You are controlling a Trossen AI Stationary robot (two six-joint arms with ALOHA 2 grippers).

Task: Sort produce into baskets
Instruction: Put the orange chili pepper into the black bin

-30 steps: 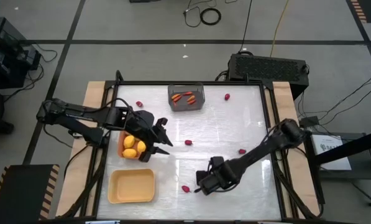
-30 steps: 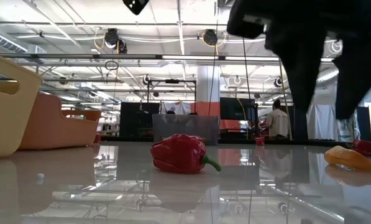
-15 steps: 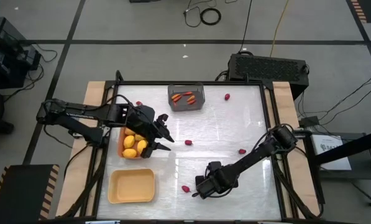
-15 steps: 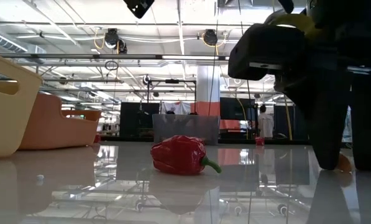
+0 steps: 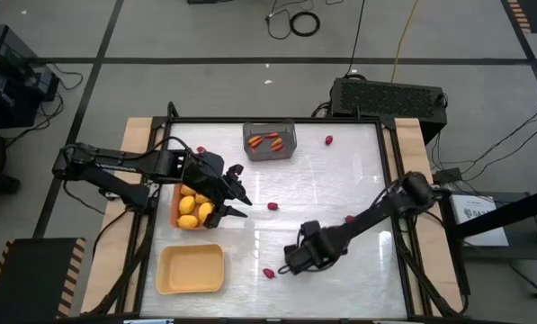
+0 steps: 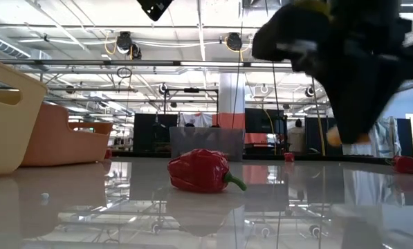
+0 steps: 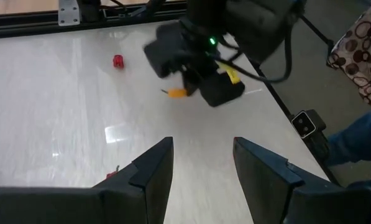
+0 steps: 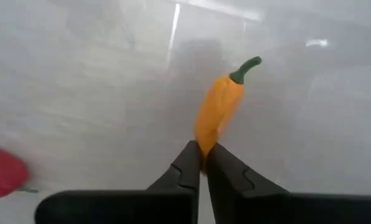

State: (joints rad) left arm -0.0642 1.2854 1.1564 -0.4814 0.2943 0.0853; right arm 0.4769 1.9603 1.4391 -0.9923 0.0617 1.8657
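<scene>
- right gripper (image 8: 201, 163) has its fingers pinched together on the tail end of an orange pepper (image 8: 219, 112); the green stem points straight away from the fingers, so the pepper's long axis runs in line with the gripper
- in the high view the right gripper (image 5: 297, 258) sits in the near-middle of the table (image 5: 358, 180), with the pepper hidden under it there; in the low view the pepper (image 6: 336, 135) shows as an orange bit at the blurred gripper, clear of the tabletop, so it looks lifted
- grey bin (image 5: 269, 141) with orange-red sticks inside is at the far edge, slightly left of the gripper; that is probably where this pepper belongs, so the carry goes far and a bit left
- grip is at the very tip only; my guess is the pepper could swing or slip during the carry
- left gripper (image 5: 232, 192) has its fingers apart and holds nothing, hovering just right of the orange-brown tray (image 5: 175, 206), which holds yellow-orange fruits (image 5: 194, 211)
- pale yellow tray (image 5: 192, 269) sits near-left, well apart from the right gripper
- a red pepper (image 5: 269, 273) lies on the table just left of the right gripper; more small red pieces are scattered, one (image 5: 272, 206) mid-table and one (image 5: 328, 139) at the far side
- right arm is much nearer the held pepper's route; left arm waits at its tray
</scene>
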